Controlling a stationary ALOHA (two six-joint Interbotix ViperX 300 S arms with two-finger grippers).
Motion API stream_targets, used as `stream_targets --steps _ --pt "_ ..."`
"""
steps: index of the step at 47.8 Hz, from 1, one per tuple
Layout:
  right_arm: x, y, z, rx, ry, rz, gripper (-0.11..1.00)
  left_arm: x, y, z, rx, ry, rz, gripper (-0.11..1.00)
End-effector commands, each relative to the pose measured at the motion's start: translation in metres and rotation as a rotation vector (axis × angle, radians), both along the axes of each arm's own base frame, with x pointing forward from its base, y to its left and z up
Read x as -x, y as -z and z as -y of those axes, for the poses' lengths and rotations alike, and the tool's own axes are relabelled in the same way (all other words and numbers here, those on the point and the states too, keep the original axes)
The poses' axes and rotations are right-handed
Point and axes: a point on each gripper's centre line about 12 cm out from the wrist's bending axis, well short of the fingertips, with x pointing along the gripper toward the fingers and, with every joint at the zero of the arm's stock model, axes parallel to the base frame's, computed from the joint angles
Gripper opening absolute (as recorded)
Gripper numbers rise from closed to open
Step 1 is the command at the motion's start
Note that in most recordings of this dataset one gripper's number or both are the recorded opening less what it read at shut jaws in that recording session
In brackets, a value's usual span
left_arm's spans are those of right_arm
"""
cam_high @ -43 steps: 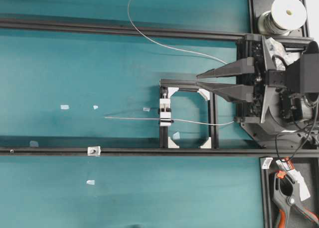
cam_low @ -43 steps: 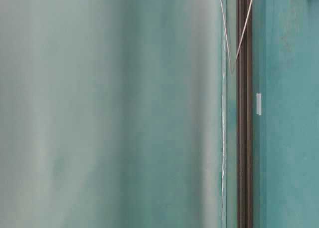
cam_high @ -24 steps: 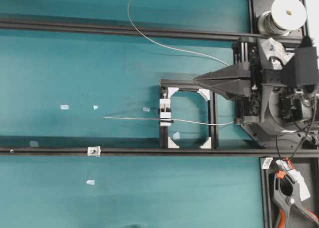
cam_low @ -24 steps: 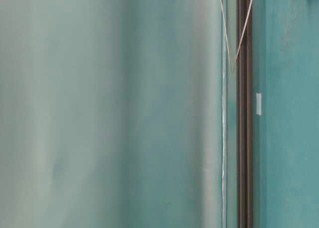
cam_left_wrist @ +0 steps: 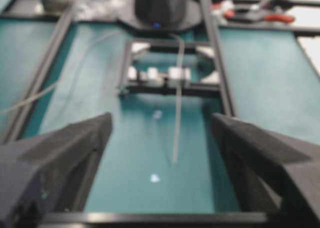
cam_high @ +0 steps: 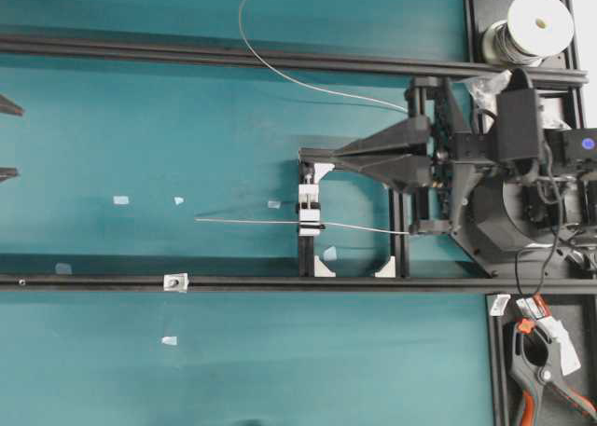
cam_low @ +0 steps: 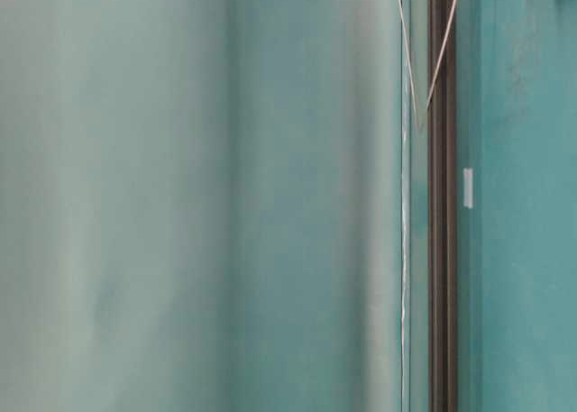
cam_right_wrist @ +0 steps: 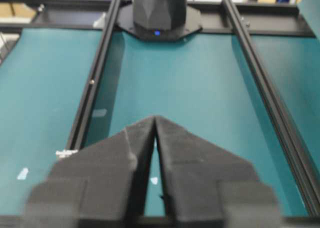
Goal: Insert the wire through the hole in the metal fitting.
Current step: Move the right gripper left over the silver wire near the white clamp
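Overhead exterior and right wrist: metal fitting on rail.

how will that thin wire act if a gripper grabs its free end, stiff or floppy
Probably springy: the wire stands out straight beyond the white clamp block, yet curves loosely toward the spool. Being so thin, it will likely flex and slip between the pads.

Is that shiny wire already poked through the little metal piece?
No. The wire ends free above the rail; the metal fitting sits apart on it.
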Motion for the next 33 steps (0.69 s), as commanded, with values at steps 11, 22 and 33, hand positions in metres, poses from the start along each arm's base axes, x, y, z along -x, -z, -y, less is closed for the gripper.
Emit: stream_targets --steps 11,22,33 --pt "-0.014 -0.003 0.0 -0.001 0.0 -0.009 0.85 -0.01 0.0 -0.001 -0.045 0.0 0.01 0.74" --pt "-0.023 0.004 0.0 -0.018 0.002 -0.032 0.84 -0.019 0.018 -0.001 -0.093 0.004 -0.012 0.8" --pt "-0.032 0.02 0.0 -0.045 0.008 -0.084 0.79 -0.021 0.035 -0.002 -0.096 0.002 -0.029 0.81"
